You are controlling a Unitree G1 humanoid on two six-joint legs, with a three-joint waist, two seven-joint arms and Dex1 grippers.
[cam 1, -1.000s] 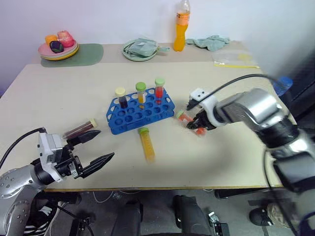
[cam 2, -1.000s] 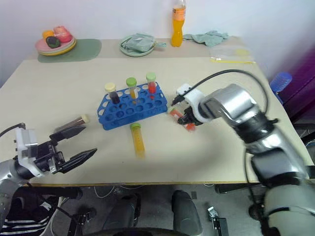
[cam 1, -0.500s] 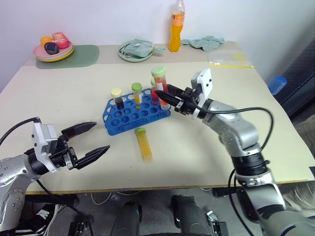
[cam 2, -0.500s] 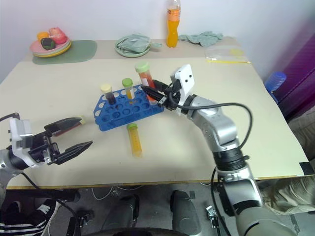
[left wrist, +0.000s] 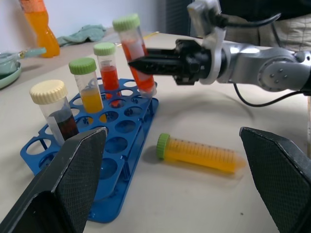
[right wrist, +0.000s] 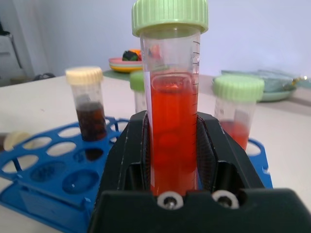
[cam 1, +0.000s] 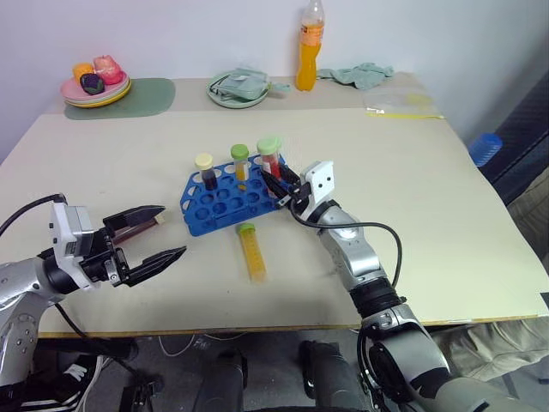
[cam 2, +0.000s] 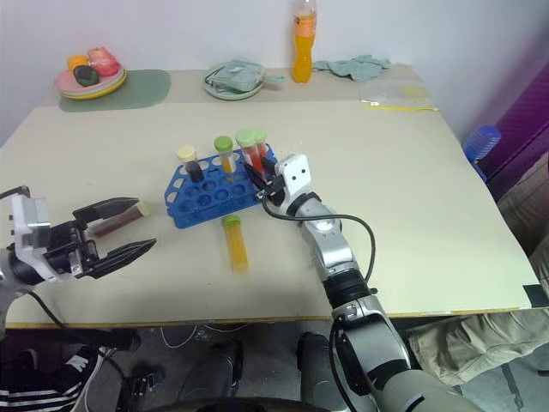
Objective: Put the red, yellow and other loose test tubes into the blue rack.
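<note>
Here the right tool [left wrist: 146, 63] is pinching a red tube [left wrist: 136, 53] with a green cap, held upright with its lower end at the right end of the blue rack [cam 1: 225, 204], over a front hole; whether it is seated, cannot tell; three tubes stand in the rack's back row: a dark one with a cream cap [cam 1: 206, 171], a yellow one with a green cap [cam 1: 239, 163], another red one [left wrist: 108, 68] just behind the held tube; a loose yellow tube [cam 1: 252, 251] lies on the surface [cam 1: 429, 189] just in front of the rack, green cap toward it; the left tool [cam 1: 150, 233] hangs spread wide, gripping nothing, above the front-left of the surface; a dark tube [cam 1: 137, 228] lies by its upper finger, left of the rack.
</note>
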